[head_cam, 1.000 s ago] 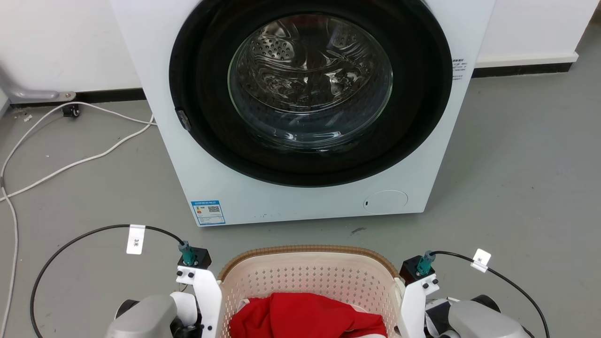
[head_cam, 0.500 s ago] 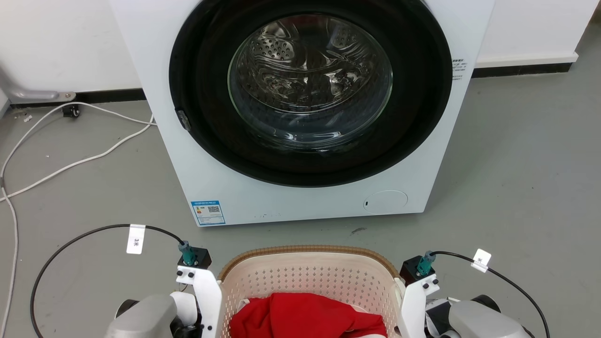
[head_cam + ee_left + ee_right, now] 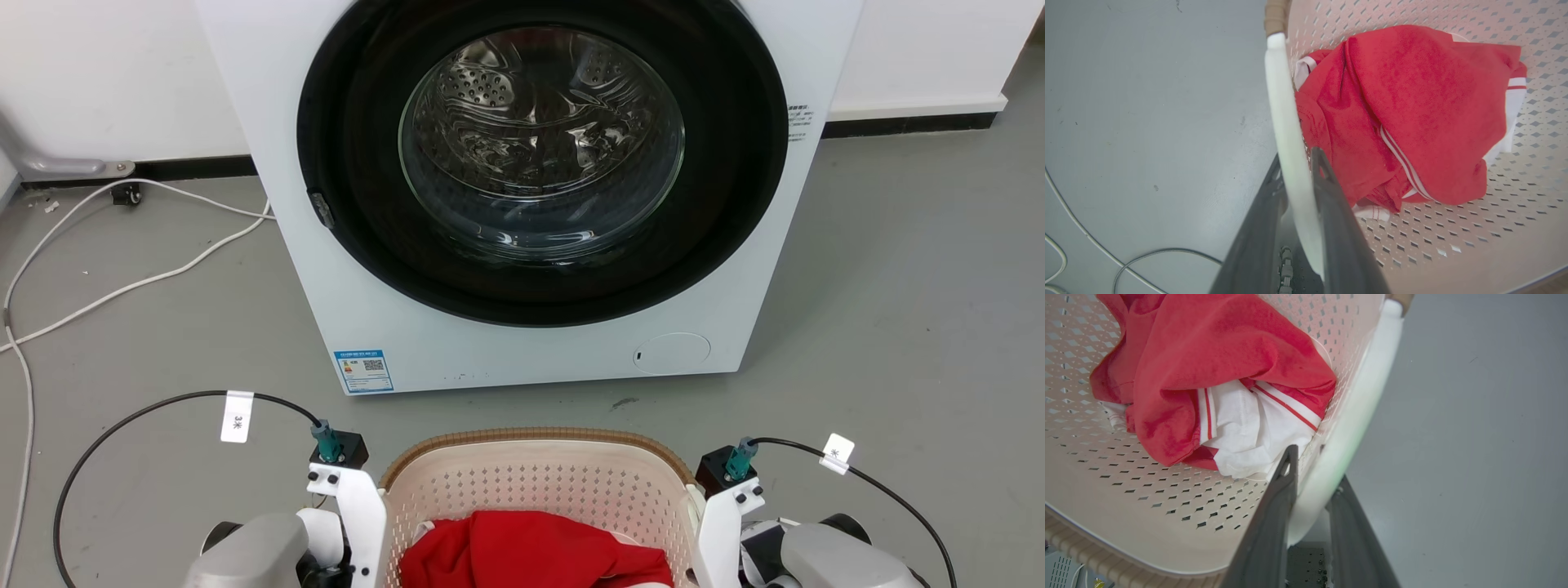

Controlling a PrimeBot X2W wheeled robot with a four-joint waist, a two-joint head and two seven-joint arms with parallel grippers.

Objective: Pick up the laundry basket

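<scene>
laundry basket (image 3: 539, 482) dead between my jaws: left gripper (image 3: 1297, 171) pinching its nine o'clock handle (image 3: 1284, 90), right gripper (image 3: 1314, 469) pinching three o'clock.

The head camera has moved a touch: the washing machine (image 3: 531, 204) and white floor cable (image 3: 122, 287) sit slightly lower in its view.

Garment (image 3: 522, 551) in laundry basket (image 3: 539, 482), washing machine (image 3: 506, 355) behind
</scene>
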